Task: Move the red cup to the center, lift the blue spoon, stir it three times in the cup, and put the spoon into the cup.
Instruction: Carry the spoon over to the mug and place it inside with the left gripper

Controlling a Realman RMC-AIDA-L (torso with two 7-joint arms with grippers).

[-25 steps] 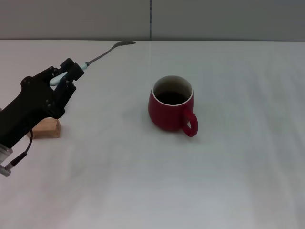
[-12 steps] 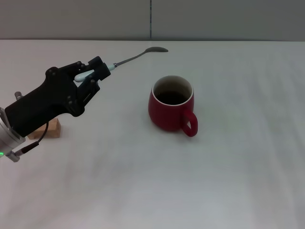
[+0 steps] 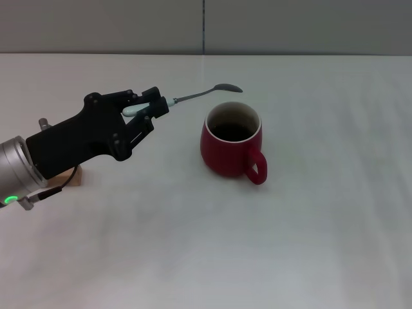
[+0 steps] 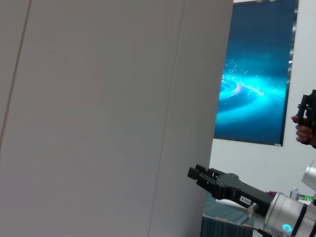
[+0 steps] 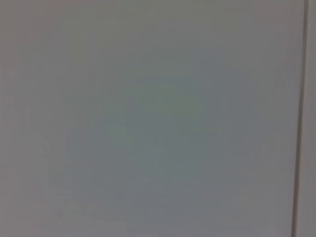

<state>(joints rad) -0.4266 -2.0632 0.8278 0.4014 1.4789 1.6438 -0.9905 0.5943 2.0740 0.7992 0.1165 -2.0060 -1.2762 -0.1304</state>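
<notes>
The red cup (image 3: 226, 149) stands upright near the middle of the table, dark inside, with its handle (image 3: 256, 167) pointing to the front right. My left gripper (image 3: 149, 108) is to the left of the cup, raised off the table and shut on the pale blue handle of the blue spoon (image 3: 201, 95). The spoon points toward the cup. Its grey bowl (image 3: 228, 87) hangs just behind the cup's far rim. In the left wrist view, my right gripper (image 4: 198, 173) shows far off and away from the table.
A small wooden block (image 3: 72, 177) lies on the white table (image 3: 309, 244) at the left, partly hidden under my left arm. A grey wall rises behind the table's far edge.
My left gripper has carried the spoon to the right, from the far left of the table toward the cup. The spoon's bowl now sits by the cup's far rim. The cup has not moved.
</notes>
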